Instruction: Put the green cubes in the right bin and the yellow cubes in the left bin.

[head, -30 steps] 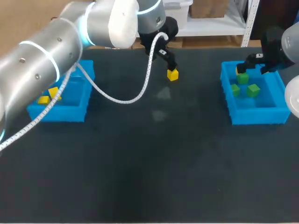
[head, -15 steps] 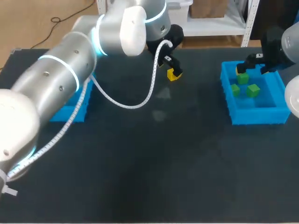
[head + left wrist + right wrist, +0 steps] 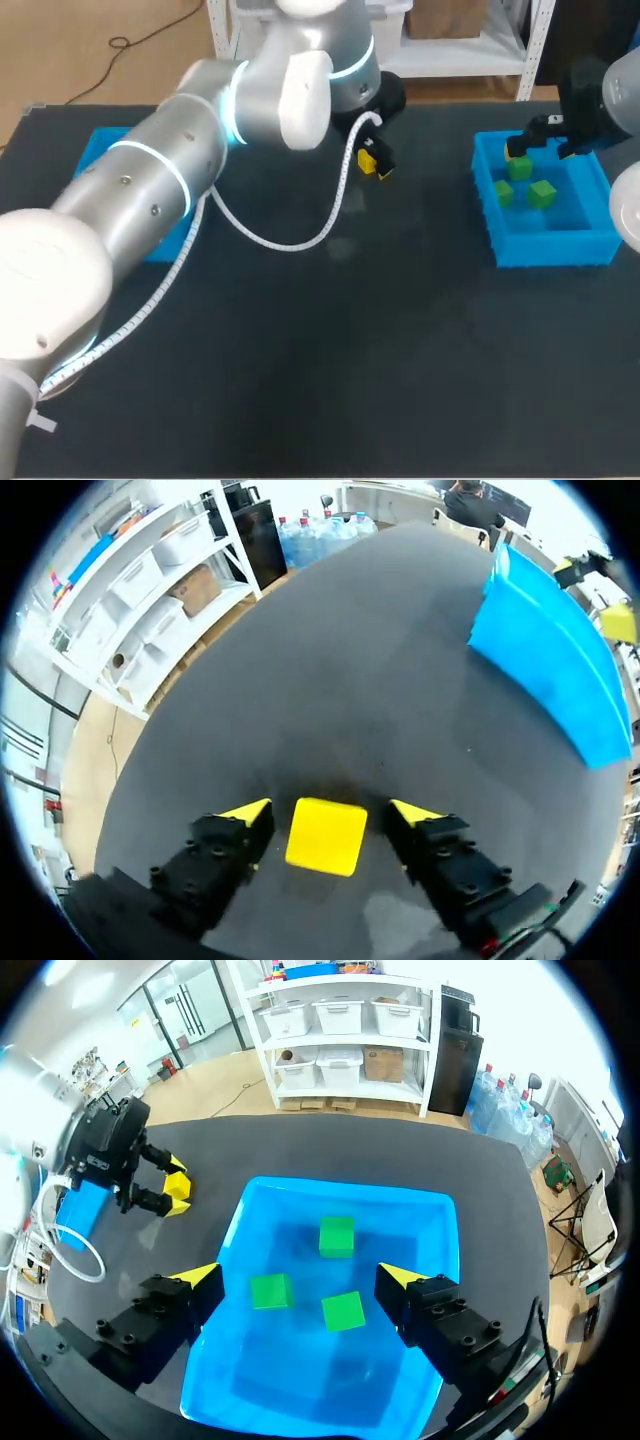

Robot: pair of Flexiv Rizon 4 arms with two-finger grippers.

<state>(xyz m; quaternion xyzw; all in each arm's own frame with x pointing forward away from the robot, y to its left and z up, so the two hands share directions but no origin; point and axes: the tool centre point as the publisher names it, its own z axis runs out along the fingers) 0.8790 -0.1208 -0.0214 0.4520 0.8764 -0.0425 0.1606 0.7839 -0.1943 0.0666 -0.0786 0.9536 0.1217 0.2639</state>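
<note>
Yellow cube (image 3: 326, 836) lies on the worktop (image 3: 330, 680) squarely between the wide-open fingers (image 3: 246, 816) of your left gripper (image 3: 331, 816), gaps either side, nothing gripped yet.

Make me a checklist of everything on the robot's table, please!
Surface: dark table.
Job's things: one yellow cube on the table; three green cubes inside the right bin; left bin mostly hidden behind the left arm, contents not visible.
Clutter: nothing seen.
Grippers: left jaws open, one on each side of the yellow cube, not touching it; right jaws open above the right bin, holding nothing.
Cables: white coiled cable hangs from the left arm over the table.
Surroundings: white shelves with bins and boxes, water bottles beyond the table.
</note>
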